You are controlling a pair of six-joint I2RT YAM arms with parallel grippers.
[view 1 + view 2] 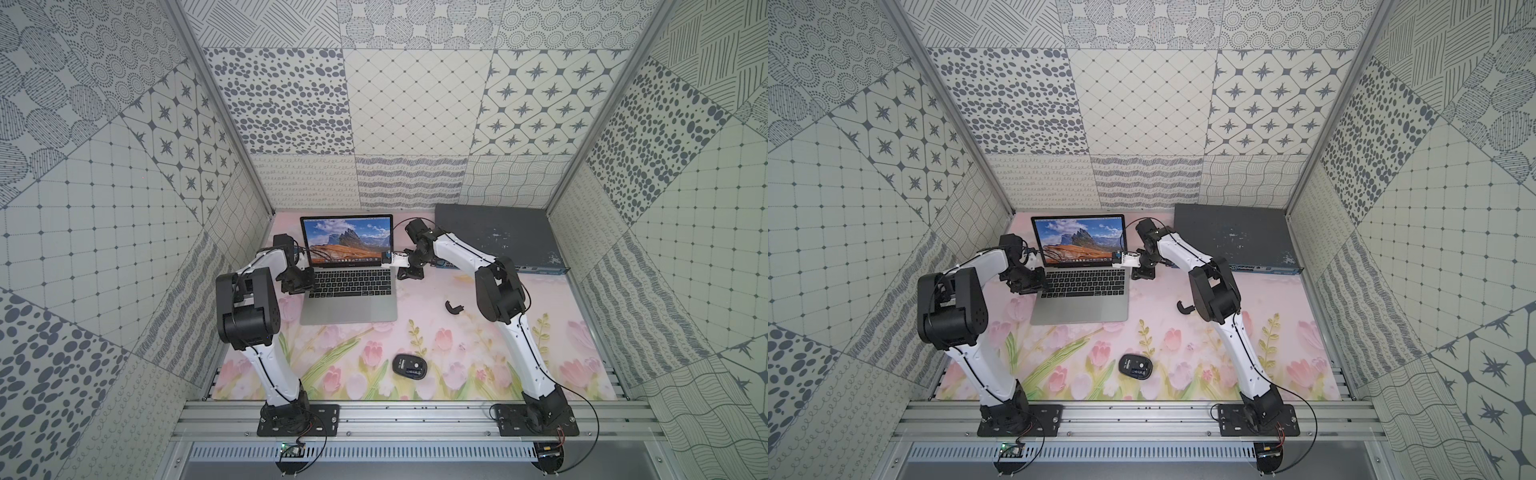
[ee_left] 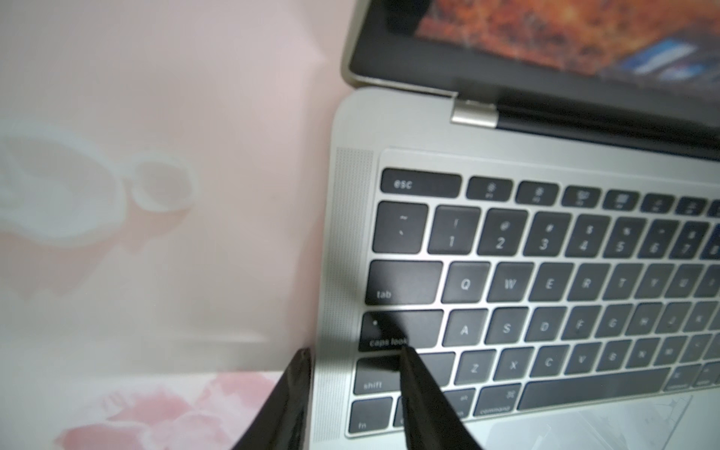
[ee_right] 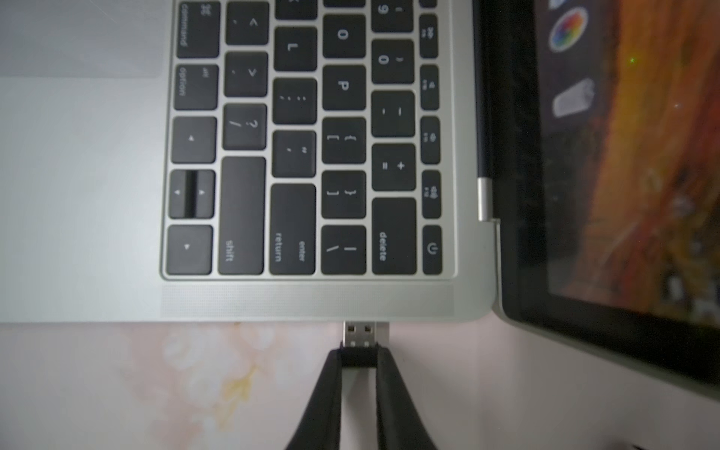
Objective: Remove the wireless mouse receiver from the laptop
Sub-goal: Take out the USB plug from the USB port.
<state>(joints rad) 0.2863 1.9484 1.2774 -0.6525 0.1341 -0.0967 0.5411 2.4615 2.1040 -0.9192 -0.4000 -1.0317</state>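
Observation:
The silver-grey laptop (image 1: 349, 307) (image 1: 1079, 311) stands open on the floral mat, showing a mountain wallpaper. My right gripper (image 3: 358, 358) (image 1: 400, 274) is shut on the black body of the wireless mouse receiver (image 3: 358, 360) at the laptop's (image 3: 78, 195) right side. The receiver's bare metal plug reaches up to the laptop's edge; whether its tip is still in the port is hidden. My left gripper (image 2: 354, 352) (image 1: 305, 282) is open astride the laptop's (image 2: 350, 233) left edge. One of its fingers is over the caps lock and shift keys, and the other is off the edge over the mat.
A black oval mouse (image 1: 409, 365) (image 1: 1134, 365) lies on the mat toward the front. A small curved black piece (image 1: 453, 307) (image 1: 1185, 307) lies right of the laptop, near my right arm. A flat dark grey box (image 1: 498, 232) (image 1: 1233, 232) sits at the back right. Patterned walls enclose three sides.

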